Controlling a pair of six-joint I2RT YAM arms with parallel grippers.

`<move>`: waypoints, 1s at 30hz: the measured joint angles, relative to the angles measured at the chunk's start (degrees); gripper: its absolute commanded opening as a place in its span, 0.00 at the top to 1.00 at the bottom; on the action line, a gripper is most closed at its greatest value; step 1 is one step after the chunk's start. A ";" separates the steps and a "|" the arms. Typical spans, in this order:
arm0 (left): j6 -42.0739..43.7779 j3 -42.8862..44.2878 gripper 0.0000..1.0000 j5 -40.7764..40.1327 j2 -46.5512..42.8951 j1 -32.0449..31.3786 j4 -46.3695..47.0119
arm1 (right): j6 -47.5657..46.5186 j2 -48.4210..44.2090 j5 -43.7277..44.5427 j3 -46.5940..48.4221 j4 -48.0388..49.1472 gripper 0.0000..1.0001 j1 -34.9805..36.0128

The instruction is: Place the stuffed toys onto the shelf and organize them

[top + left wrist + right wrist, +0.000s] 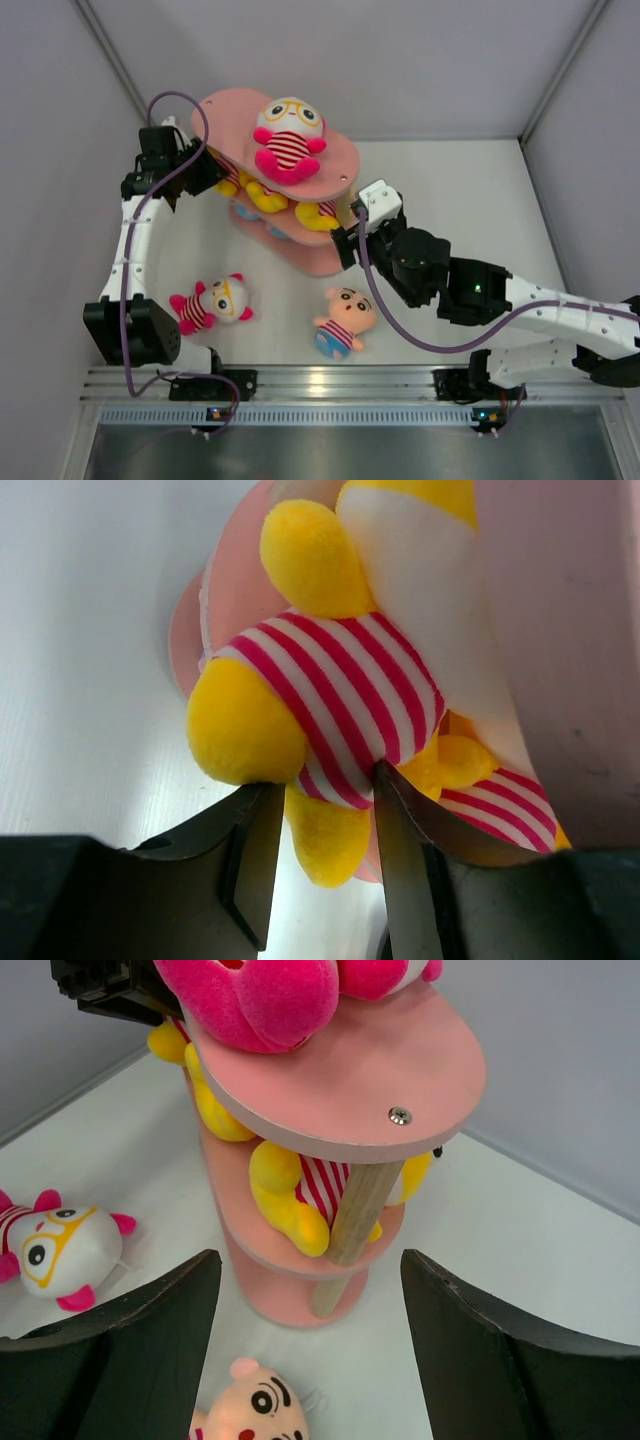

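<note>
Nearest the arm bases, two stuffed toys lie on the white worktop point(440, 190). On the left is a pink-limbed toy point(215, 303) with yellow glasses and a striped shirt, lying on its back. To its right, well apart, is a peach-faced toy point(343, 322) in blue shorts, also face up.

Just beyond them the right tool point(347, 240) hovers by the right side of the shelf point(340, 160). Its fingers point(150, 1350) are spread wide with nothing between them, and they point at a light wooden post point(355, 1215) that joins the pink boards. The right wrist view looks past that post into the middle tier, where a second yellow toy point(318, 213) lies against the post with one yellow limb hanging over the board's edge.

The shelf stands near the middle of the worktop, its three oval boards stepping away to the left as they rise. At its left side the left tool point(208, 168) reaches in at the middle tier. Its fingers point(250, 870) are partly open around a leg of the yellow toy point(340, 700), which fills the gap between them. That toy's striped body rests on the middle board, beside a third yellow toy's shirt.

Farthest back, on the top board, sits a top toy point(288, 135) with pink limbs, yellow glasses and a striped shirt, upright and facing the camera.
</note>
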 measured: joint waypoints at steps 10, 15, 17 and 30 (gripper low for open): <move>2.12 0.00 0.43 1.38 -2.36 -0.15 0.02 | 0.20 0.00 -0.17 0.09 -0.13 0.27 0.00; 2.69 0.00 0.43 1.38 -2.64 -0.22 0.00 | 0.22 -0.02 -0.22 0.09 -0.92 0.27 0.00; 2.82 0.00 0.42 1.36 -2.67 -0.22 0.00 | 0.22 -0.09 -0.26 0.09 -1.33 0.27 0.00; 9.64 0.00 0.38 0.92 -11.04 -0.50 0.68 | 1.60 -0.74 -3.15 -0.13 -3.96 0.28 0.00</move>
